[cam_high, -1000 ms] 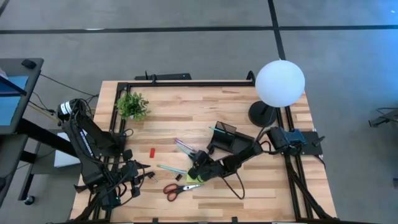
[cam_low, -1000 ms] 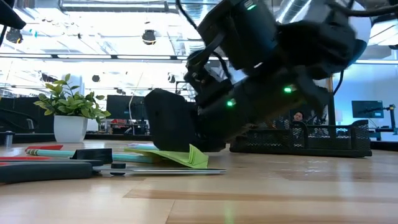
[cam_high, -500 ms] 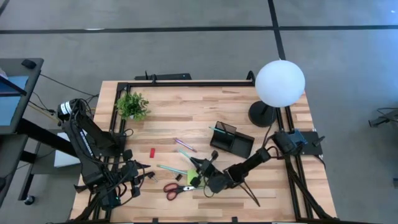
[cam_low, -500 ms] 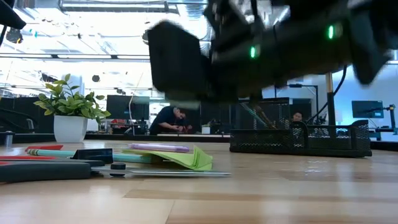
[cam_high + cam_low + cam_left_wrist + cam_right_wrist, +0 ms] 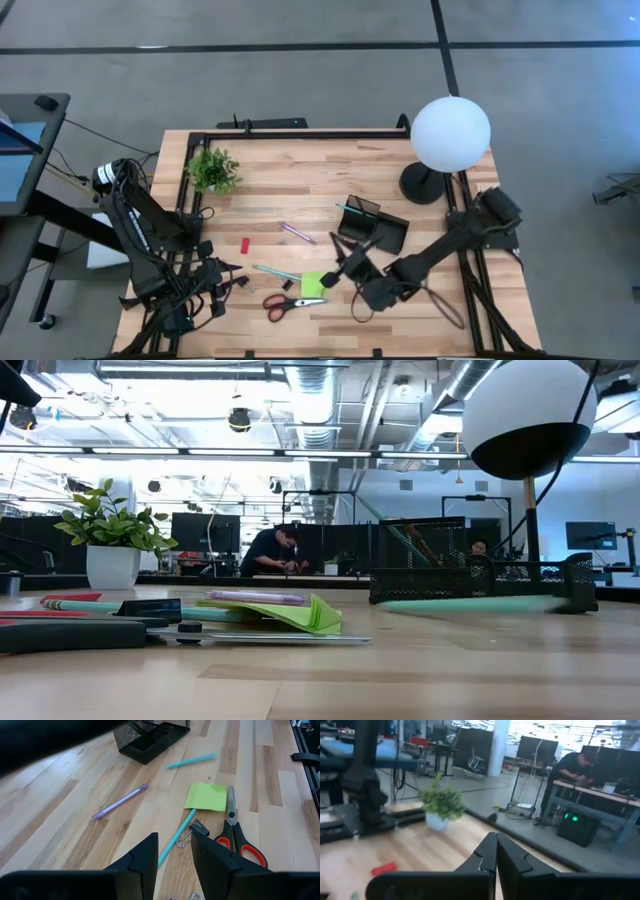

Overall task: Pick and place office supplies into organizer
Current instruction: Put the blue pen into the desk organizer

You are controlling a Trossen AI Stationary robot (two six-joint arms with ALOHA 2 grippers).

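My right gripper (image 5: 335, 272) hangs shut and bare (image 5: 495, 839) above the table, between the lime-green sticky-note pad (image 5: 315, 283) and the black organizer (image 5: 372, 225). A teal pen (image 5: 192, 760) shows blurred on the table by the organizer's near side (image 5: 460, 603). Red-handled scissors (image 5: 285, 303), a second teal pen (image 5: 275, 272), a purple pen (image 5: 297, 232), a red block (image 5: 245, 245) and black clips (image 5: 195, 827) lie flat on the wood. Another pen stands in the organizer. My left gripper (image 5: 172, 855) waits open at the near left, above the table.
A potted plant (image 5: 213, 170) stands at the far left and a white globe lamp (image 5: 450, 135) at the far right, behind the organizer. Bare wood lies at the table's middle and far side. Beyond the table are desks and a standing person (image 5: 275, 550).
My right gripper has risen from the pens and sticky-note pad, clear out of the low view, drawn toward the far right and tipped up to level. A teal pen that lay beside the purple pen is now in front of the organizer, still blurred.
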